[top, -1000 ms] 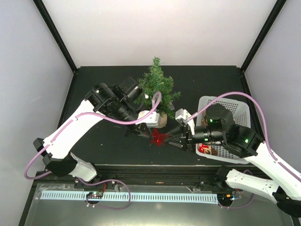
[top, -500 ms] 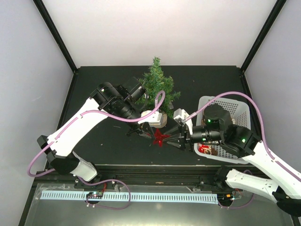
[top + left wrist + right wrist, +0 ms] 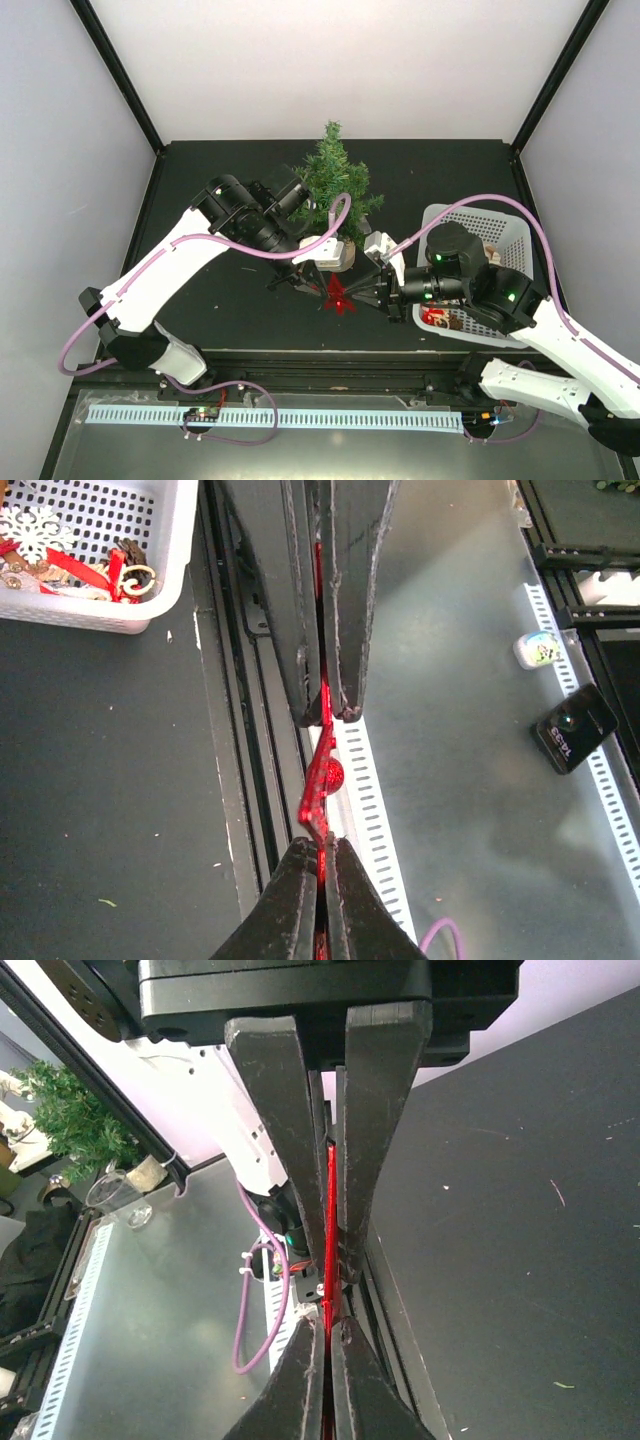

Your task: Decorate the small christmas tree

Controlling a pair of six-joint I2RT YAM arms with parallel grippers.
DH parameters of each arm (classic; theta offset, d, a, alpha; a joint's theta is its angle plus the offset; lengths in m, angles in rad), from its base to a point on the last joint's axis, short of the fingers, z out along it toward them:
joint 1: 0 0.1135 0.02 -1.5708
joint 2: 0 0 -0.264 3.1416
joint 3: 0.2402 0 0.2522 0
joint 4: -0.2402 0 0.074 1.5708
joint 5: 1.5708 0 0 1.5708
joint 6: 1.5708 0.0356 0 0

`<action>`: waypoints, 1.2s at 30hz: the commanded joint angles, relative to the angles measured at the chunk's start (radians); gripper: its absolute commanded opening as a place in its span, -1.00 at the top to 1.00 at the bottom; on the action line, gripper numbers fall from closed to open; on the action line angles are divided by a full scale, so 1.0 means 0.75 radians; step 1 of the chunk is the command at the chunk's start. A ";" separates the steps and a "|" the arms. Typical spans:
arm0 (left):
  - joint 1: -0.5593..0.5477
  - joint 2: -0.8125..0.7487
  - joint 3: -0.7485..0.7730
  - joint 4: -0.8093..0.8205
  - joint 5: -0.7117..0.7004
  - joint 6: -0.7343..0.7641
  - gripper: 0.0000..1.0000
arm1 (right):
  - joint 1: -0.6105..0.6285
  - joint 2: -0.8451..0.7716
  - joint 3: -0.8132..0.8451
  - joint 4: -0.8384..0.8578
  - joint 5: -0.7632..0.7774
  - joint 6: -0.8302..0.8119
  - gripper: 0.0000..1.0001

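Both claws shut: left claw (image 3: 308, 281) and right claw (image 3: 374, 293) each pinch star (image 3: 337, 293) by opposite points.
Tree (image 3: 333, 190) upright, just behind left wrist.
Risk: arms diverge while both grip, so thin star bends, snaps or slips; a drop would land near table (image 3: 230, 310) front edge.
Risk: left wrist swing could topple tree.
Basket (image 3: 515, 232) crowds right side.
Open room left of tree.

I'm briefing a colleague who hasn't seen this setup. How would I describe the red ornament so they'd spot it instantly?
Find the small christmas tree in the middle of the black table. Just in front of its base, the left gripper and right gripper meet, both pinching a flat, shiny red star. It is the only red thing outside the white basket on the right.
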 commanded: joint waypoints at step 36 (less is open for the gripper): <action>0.824 -0.621 -0.626 0.632 -0.024 -0.405 -0.98 | -0.007 0.584 1.058 0.085 1.169 -0.145 0.98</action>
